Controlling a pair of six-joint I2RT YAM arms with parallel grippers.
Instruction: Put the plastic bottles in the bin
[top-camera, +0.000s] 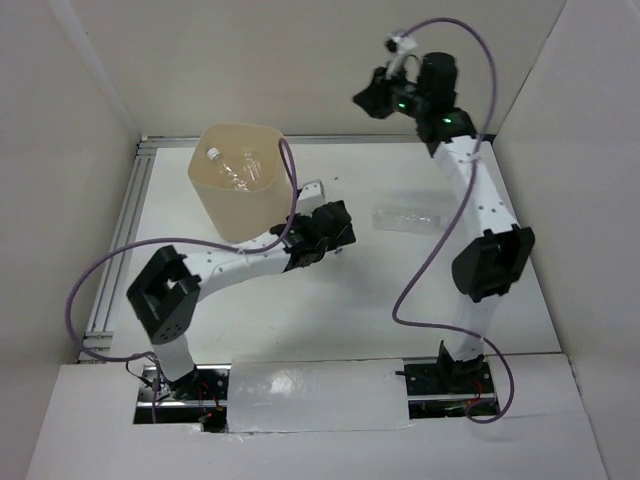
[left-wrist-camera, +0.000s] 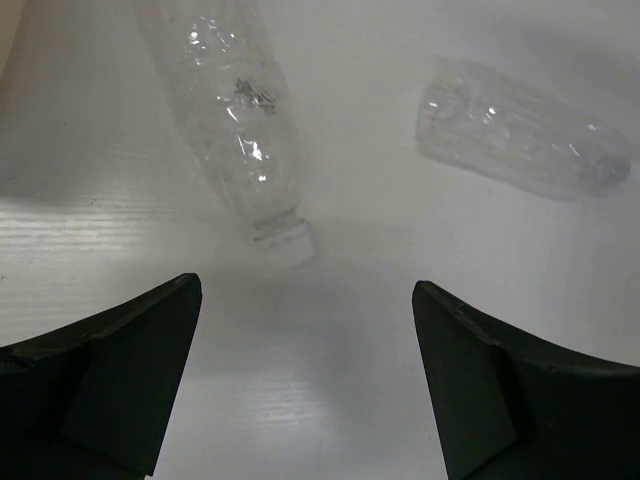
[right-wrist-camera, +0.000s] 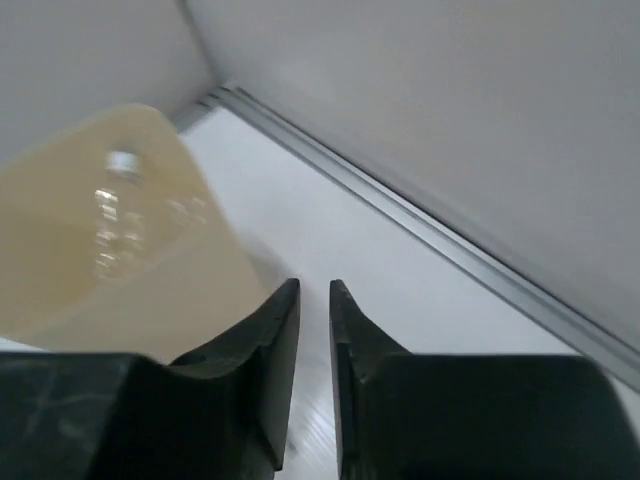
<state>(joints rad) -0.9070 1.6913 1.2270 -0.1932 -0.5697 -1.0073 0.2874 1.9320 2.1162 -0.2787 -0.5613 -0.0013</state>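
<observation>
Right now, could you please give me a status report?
Left end effector open, facing two loose bottles. Right end effector slightly open, empty. Bin holds more bottles. Path clear.

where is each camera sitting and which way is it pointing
Top: above and behind, looking down on the table; left arm and right arm show, bases nearest.
Left wrist: on the left arm, low, facing two lying bottles; the open left pincer shows.
Right wrist: on the raised right arm, facing the bin and back wall; the slightly open right pincer shows.
Shared: top and right wrist both see the bin holding a white-capped bottle.
</observation>
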